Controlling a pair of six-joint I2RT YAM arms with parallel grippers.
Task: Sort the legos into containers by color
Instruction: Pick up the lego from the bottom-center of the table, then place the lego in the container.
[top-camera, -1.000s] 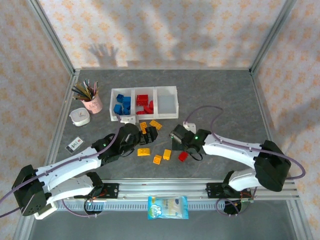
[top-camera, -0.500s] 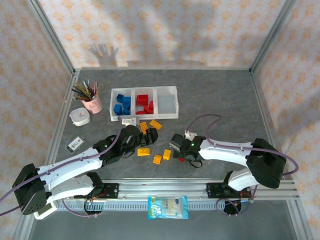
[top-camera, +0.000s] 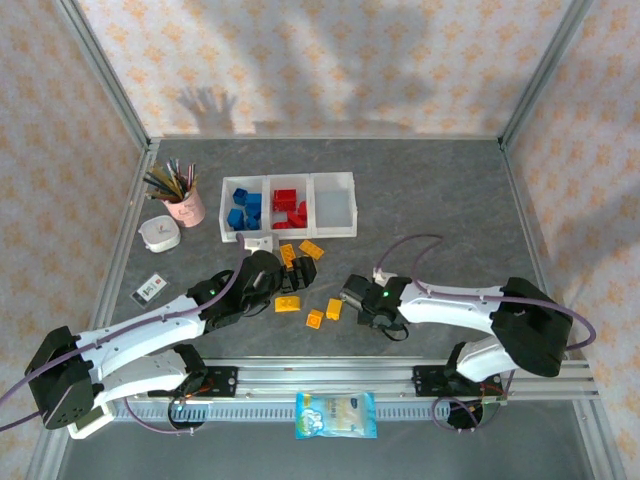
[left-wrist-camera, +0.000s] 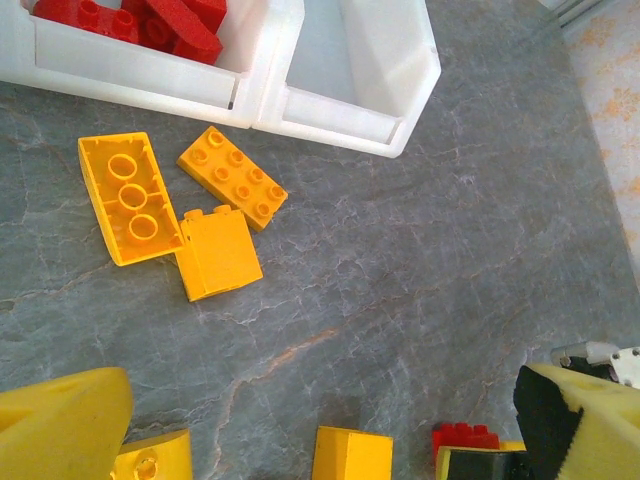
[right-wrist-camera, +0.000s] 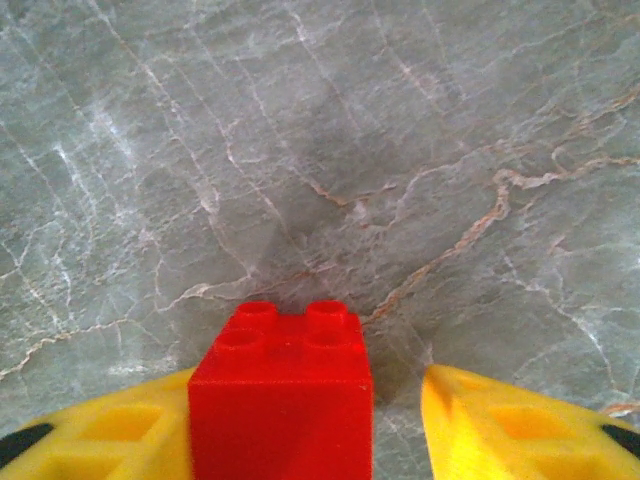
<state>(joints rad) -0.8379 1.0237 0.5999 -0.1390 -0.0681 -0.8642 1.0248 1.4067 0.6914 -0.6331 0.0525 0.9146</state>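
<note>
A lab-style robot test cell: aluminium frame posts (top-camera: 102, 65), patterned backdrop walls (top-camera: 330, 60), grey marbled tabletop (top-camera: 440, 190).

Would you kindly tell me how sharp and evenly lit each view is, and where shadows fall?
Top external: even, soft light, with a hand-shaped shadow on the back wall. Left wrist: crisp on the yellow-orange legos and the veined table. Right wrist: the red lego looks slightly soft up close, with a dim shadow just ahead of it.
</note>
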